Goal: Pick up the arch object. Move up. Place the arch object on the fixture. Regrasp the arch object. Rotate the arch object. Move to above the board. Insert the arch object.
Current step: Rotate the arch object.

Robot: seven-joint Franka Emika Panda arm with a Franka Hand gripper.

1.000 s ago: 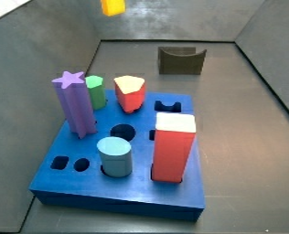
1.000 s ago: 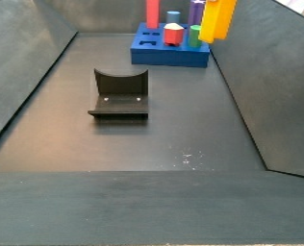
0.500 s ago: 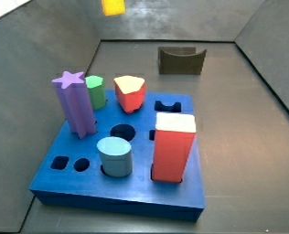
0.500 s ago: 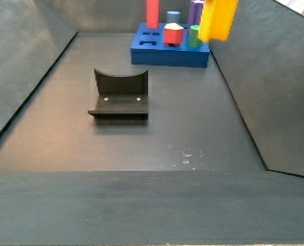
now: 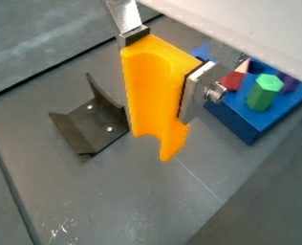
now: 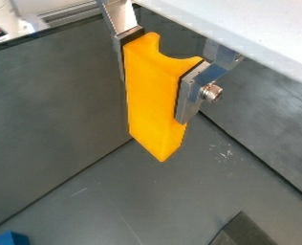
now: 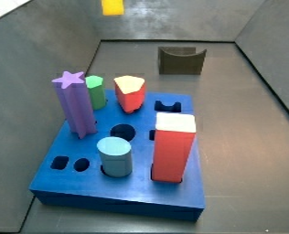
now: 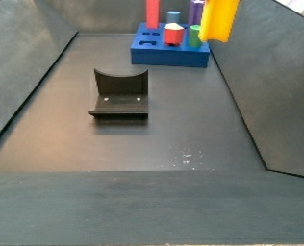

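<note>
gripper (image 5: 158,72) clamping the arch (image 5: 157,96) between its silver fingers, hanging long-axis down | arch riding high off to the side of the fixture (image 5: 87,122), clear of the floor, likely for set-down in its notch | board (image 7: 134,169) lying well apart from fixture, awaiting insertion

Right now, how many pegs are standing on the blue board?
5: purple star post at the left, green peg behind it, red pentagon peg beside that, light blue cylinder in front, big red block at the right. The gripper holds the arch object above the floor.
</note>
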